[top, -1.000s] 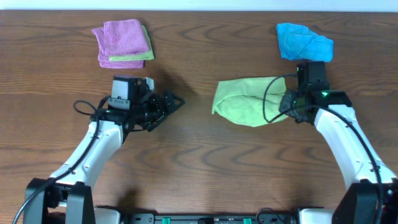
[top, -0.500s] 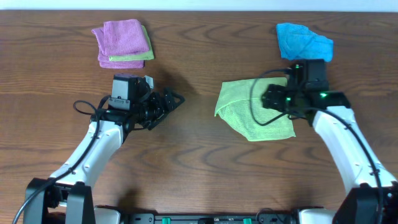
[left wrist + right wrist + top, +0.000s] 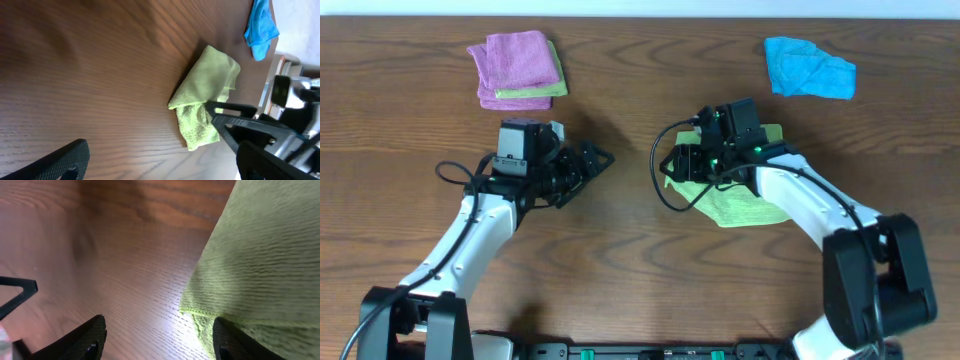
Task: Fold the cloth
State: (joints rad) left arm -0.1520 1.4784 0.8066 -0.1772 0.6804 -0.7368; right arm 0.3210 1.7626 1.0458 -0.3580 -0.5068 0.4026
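Right gripper (image 3: 672,168) has pulled edge of lime-green fuzzy cloth (image 3: 745,207) rightwards, now released: 1st fold approx. done. Left gripper (image 3: 603,160) spread, idle.

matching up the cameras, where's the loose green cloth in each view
overhead: green cloth just right of centre, below the blue cloth.
left wrist: green cloth middle right, blue cloth at the top right.
right wrist: green cloth fills the right side; blue cloth not in view.
shared landmark: the wood table in all three.
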